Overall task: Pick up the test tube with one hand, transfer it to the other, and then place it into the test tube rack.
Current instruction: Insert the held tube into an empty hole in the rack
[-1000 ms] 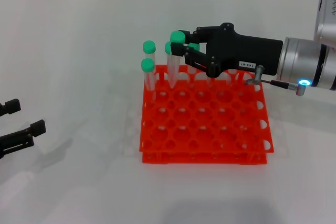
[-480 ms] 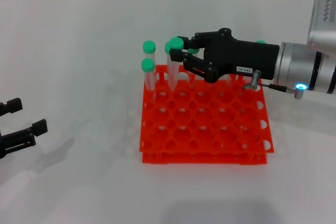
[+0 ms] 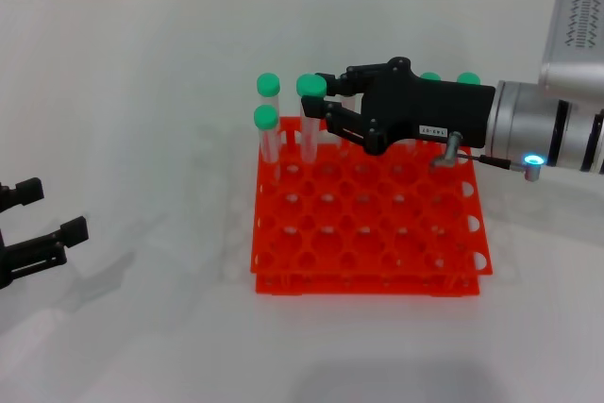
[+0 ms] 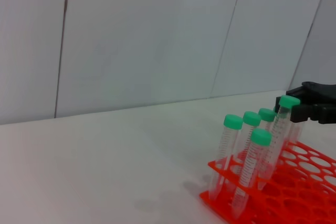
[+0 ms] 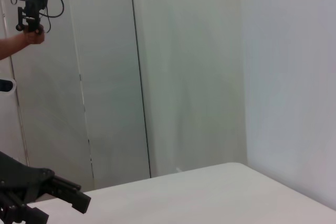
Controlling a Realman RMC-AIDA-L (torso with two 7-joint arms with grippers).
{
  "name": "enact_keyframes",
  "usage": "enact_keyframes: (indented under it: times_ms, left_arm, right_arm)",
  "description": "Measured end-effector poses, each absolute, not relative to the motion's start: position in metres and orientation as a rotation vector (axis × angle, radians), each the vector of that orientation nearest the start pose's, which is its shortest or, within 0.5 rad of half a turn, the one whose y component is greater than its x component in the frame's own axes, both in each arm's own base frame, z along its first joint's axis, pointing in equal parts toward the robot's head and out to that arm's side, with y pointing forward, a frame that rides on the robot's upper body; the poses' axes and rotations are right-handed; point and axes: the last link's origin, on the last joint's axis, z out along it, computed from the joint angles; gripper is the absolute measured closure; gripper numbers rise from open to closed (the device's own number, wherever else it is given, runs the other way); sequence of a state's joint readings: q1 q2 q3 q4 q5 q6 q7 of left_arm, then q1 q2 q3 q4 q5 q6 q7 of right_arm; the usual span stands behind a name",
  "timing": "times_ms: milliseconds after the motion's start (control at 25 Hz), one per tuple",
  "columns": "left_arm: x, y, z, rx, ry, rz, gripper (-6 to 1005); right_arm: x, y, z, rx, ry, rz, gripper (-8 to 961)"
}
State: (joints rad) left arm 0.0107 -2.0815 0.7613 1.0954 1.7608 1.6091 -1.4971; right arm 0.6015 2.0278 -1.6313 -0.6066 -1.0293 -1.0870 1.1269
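Note:
My right gripper (image 3: 324, 98), black with a white label, reaches over the back of the orange-red test tube rack (image 3: 368, 233). It is shut on the green-capped test tube (image 3: 310, 88) just below the cap. The tube leans slightly, its lower end down in a second-row hole near the rack's left corner. In the left wrist view the held test tube (image 4: 286, 114) stands tilted next to the right gripper (image 4: 311, 104) above the rack (image 4: 294, 187). My left gripper (image 3: 38, 219), unlabelled, hangs open and empty at the lower left, away from the rack.
Two more green-capped tubes (image 3: 269, 85) (image 3: 265, 119) stand at the rack's back left, and two (image 3: 430, 78) (image 3: 468, 79) show behind the right wrist. White table (image 3: 142, 92) all around. A person's hand (image 5: 29, 32) holds a device in the far background.
My right gripper has moved down, lowering the test tube into the rack's second row. The left gripper has stayed put.

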Motion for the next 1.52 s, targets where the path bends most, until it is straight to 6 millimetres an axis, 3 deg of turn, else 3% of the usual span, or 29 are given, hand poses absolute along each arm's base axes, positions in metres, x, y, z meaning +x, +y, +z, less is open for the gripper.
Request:
enact_keyframes:
  times_ms: [1520]
  left_arm:
    - [-0.342, 0.216, 0.077, -2.374, -0.810, -0.623, 109]
  right_arm:
    - [0.163, 0.369, -0.079, -2.719, 0.261, 0.767, 651]
